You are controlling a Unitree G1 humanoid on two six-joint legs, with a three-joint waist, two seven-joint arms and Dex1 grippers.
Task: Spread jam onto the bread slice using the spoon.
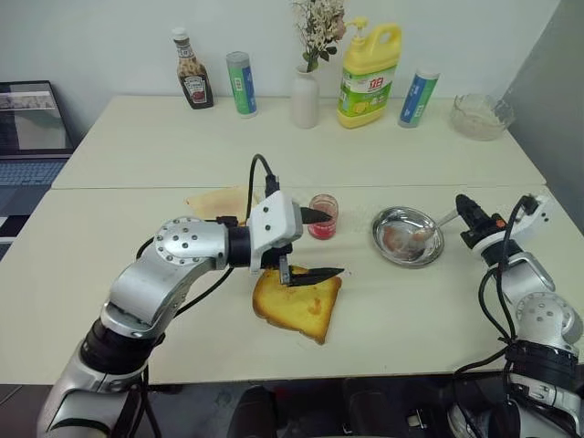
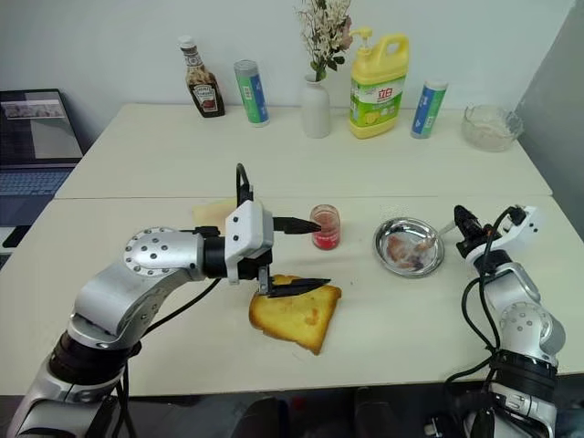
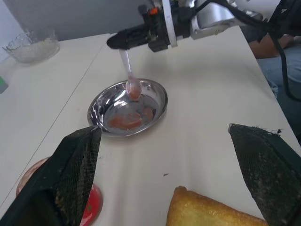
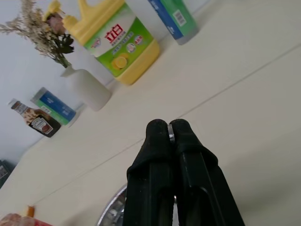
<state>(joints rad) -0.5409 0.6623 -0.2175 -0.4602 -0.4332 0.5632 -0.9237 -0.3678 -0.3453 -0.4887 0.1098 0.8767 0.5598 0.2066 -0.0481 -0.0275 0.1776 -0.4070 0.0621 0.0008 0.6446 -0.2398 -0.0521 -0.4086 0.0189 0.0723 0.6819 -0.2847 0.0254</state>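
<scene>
Your head cameras give the layout on the bench (image 1: 109, 274): the bread slice (image 1: 297, 306) lies near the front, the jam (image 1: 322, 217) stands just behind it, and the round steel dish (image 1: 408, 236) sits to their right. The left wrist view adds what they miss: red smears inside the dish and the spoon (image 3: 130, 80) with its bowl dipping into it, the handle pinched at the tip of the right gripper (image 1: 464, 204). The right wrist view confirms those jaws are pressed together on the thin handle. Your left gripper (image 1: 321, 245) hangs with jaws spread wide and empty, one finger (image 1: 316, 273) over the bread's back edge, the other beside the jam.
</scene>
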